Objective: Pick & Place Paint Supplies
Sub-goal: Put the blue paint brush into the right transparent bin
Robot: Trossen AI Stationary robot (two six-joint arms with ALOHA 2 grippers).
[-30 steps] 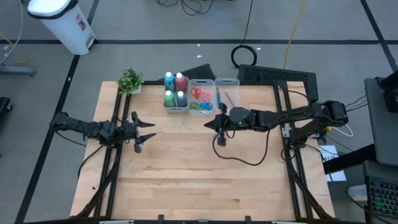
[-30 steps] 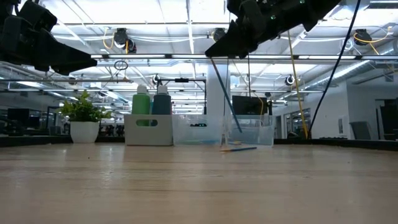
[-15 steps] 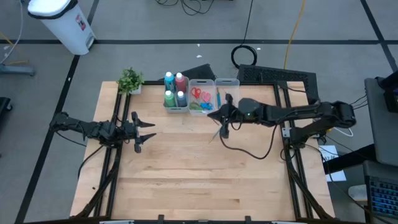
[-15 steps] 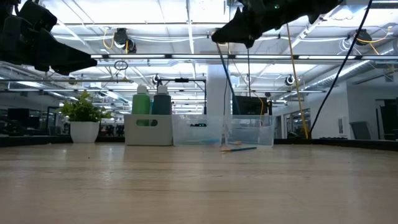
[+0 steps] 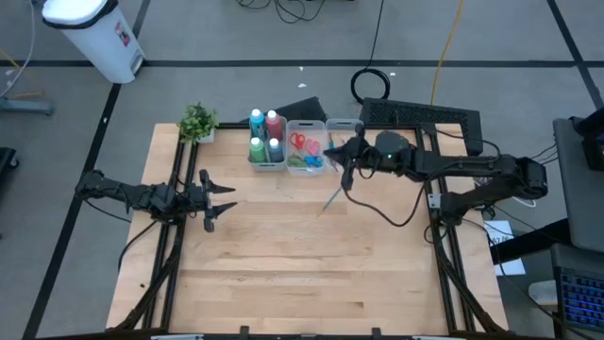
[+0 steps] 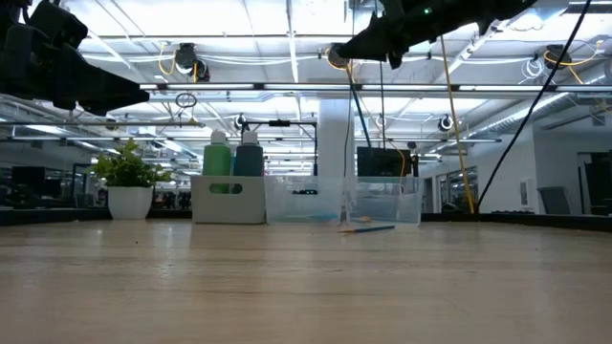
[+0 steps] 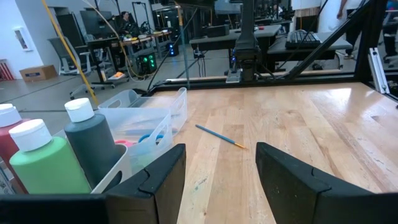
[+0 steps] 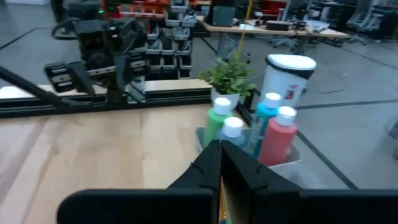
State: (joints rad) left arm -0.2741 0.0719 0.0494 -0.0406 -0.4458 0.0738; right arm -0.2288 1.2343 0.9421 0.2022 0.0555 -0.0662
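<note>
Spreading under both arms, the wooden bench (image 5: 283, 274) carries three bins in a row along its far side. The left tool (image 5: 225, 199) hangs over the bench's left part, well apart from the bins, with its fingers (image 7: 155, 180) spread and nothing between them. The right tool (image 5: 347, 166) is raised high above the bench at the near edge of the last bin (image 5: 345, 124). Its fingers are pressed together on a thin brush (image 6: 347, 143), which dangles almost straight down from it towards the bench. The middle bin (image 5: 305, 124), just beside that tool on the side towards the left tool, holds scissors (image 5: 296, 142) with coloured handles. The next bin (image 5: 268, 168) holds four paint bottles standing upright: blue (image 5: 256, 121), red (image 5: 274, 123), green (image 5: 255, 149) and dark grey (image 5: 275, 149). A small potted plant (image 5: 198, 121) stands beyond those bottles, at the bench's far left corner. A second brush (image 7: 219, 135) lies flat on the bench below the right tool, in front of the bins and touching neither tool.
</note>
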